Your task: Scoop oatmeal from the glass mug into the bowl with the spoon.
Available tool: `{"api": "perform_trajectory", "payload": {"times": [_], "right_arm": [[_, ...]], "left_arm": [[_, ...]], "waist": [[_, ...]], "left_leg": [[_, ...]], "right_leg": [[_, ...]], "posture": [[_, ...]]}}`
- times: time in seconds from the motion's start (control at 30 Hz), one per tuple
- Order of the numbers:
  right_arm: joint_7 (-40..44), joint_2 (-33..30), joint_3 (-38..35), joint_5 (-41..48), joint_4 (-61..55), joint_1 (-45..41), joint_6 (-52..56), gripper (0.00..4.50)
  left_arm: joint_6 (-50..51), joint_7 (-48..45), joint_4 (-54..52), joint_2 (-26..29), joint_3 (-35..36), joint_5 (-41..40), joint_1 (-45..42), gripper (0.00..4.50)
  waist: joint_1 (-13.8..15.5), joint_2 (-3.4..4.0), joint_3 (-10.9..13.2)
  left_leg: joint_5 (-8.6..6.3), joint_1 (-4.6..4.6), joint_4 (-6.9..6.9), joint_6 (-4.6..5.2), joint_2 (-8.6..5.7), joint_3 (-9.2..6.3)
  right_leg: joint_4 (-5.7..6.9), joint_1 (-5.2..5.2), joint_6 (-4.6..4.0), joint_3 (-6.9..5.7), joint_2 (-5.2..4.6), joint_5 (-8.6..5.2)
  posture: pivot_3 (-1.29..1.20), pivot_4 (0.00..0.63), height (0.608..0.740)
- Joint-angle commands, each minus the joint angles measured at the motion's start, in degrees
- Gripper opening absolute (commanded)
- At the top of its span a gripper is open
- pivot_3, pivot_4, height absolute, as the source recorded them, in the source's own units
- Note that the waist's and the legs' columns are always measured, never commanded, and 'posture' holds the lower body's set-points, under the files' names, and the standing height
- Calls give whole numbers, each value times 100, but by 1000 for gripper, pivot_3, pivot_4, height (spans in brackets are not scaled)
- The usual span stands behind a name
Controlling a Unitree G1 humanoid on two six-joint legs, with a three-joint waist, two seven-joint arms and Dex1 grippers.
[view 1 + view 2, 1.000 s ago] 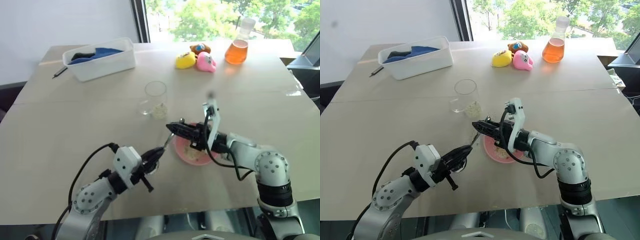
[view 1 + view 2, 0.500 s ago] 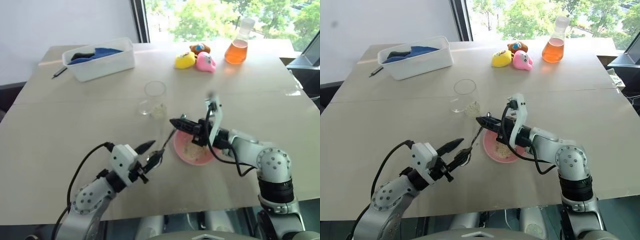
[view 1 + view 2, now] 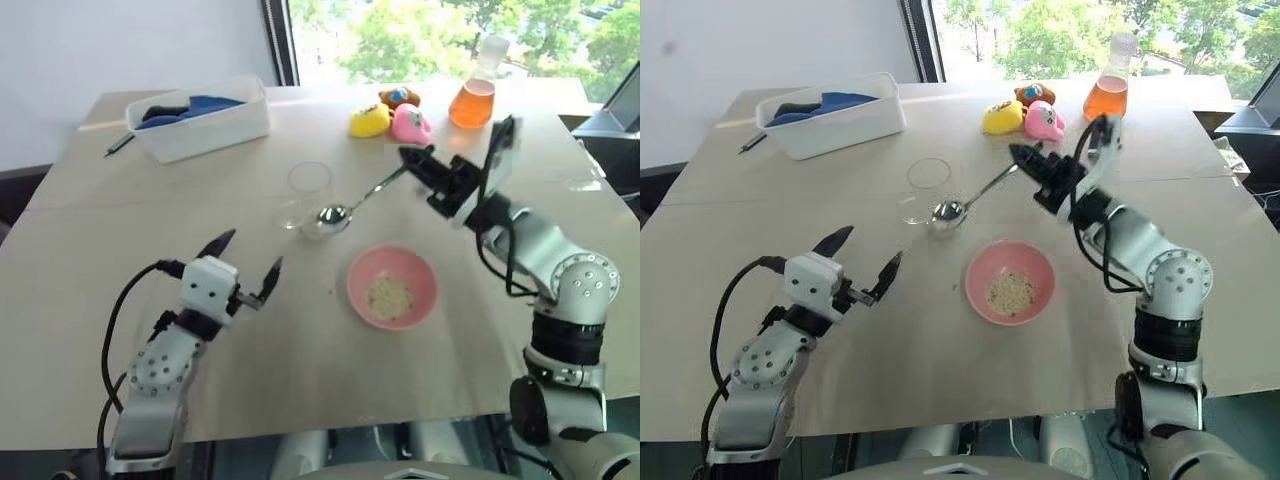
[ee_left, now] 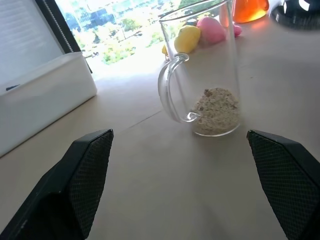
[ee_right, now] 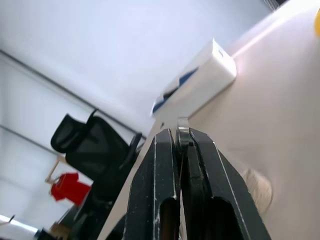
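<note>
A pale wooden table (image 3: 120,250) holds the scene. Clutter sits along its far edge: a white tub (image 3: 200,118) at the far left, 3 small toys (image 3: 392,115) and a flask of orange liquid (image 3: 474,88) at the far right. The near half of the table is mostly bare.

The glass mug (image 3: 309,198) stands upright near the table's middle, with oatmeal (image 4: 216,107) heaped in its bottom. The pink bowl (image 3: 392,287) sits nearer and to the right of it, apart from it, with a small heap of flakes inside.

The left gripper (image 3: 247,270) hovers over bare table, left of the bowl, fingers spread wide and holding nothing. In its wrist view the mug stands ahead between the 2 fingers, untouched.

The right gripper (image 3: 418,162) is raised above the table, fingers pressed together on the handle of the spoon (image 3: 352,203). The spoon slants down leftward, its head just beside the mug.
</note>
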Motion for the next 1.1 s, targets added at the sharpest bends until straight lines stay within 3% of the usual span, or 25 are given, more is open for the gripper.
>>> {"api": "perform_trajectory", "payload": {"times": [0.03,0.27,0.6,1.1], "right_arm": [[-33,-160,-198,135,62,-270,-190,0],[110,-456,-244,-242,284,-438,-338,0],[225,-485,-222,-524,239,-380,-506,0],[338,-441,-233,-842,219,-239,-559,0]], "left_arm": [[-241,89,403,38,-118,245,-453,4478],[-519,189,1300,-129,-388,396,-1386,4478],[-850,1041,2040,-387,-332,811,-2025,4478],[-869,1390,2495,-694,-569,979,-2295,4478]], "waist": [[-3,0,0],[-6,-1,0],[-8,-2,-1],[-5,-3,-2]], "left_leg": [[0,-1,-1,0,0,1],[1,-7,2,-1,3,34],[2,-19,7,-2,13,71],[2,-18,11,-2,11,76]], "right_leg": [[1,-2,0,1,1,0],[47,-30,0,31,-1,0],[65,-68,1,61,-1,1],[65,-70,2,67,-5,1]], "posture": [[0,150,740],[0,150,740],[0,150,740],[0,150,740]]}}
